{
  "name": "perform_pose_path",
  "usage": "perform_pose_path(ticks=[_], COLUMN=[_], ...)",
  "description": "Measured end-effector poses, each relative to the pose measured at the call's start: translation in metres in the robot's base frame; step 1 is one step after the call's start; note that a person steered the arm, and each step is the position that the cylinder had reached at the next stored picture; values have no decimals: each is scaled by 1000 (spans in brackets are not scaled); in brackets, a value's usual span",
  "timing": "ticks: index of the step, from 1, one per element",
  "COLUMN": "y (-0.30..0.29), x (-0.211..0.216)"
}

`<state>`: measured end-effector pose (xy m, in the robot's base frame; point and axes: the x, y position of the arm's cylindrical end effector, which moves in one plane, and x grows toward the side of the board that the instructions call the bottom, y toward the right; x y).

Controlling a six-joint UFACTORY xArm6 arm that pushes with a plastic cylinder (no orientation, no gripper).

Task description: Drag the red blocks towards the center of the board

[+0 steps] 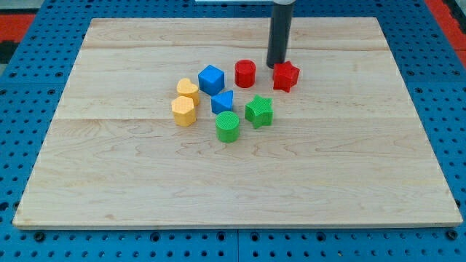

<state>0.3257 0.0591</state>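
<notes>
A red cylinder block (245, 73) and a red star block (286, 76) sit on the wooden board (233, 182), a little above the board's middle, with a gap between them. My tip (276, 65) stands just above that gap, close to the star's upper left corner. Below them sits the cluster of other blocks.
A blue cube (211, 79) sits left of the red cylinder. A blue triangular block (223, 102), a green star (258, 111), a green cylinder (227, 126), a yellow heart (188, 90) and a yellow hexagonal block (183, 111) lie below and left.
</notes>
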Motion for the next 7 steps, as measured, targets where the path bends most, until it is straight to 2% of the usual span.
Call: perform_pose_path(ticks=[1, 2, 3, 4, 5, 7], y=[-23, 10, 72, 70, 37, 18], x=[6, 0, -3, 11, 15, 27])
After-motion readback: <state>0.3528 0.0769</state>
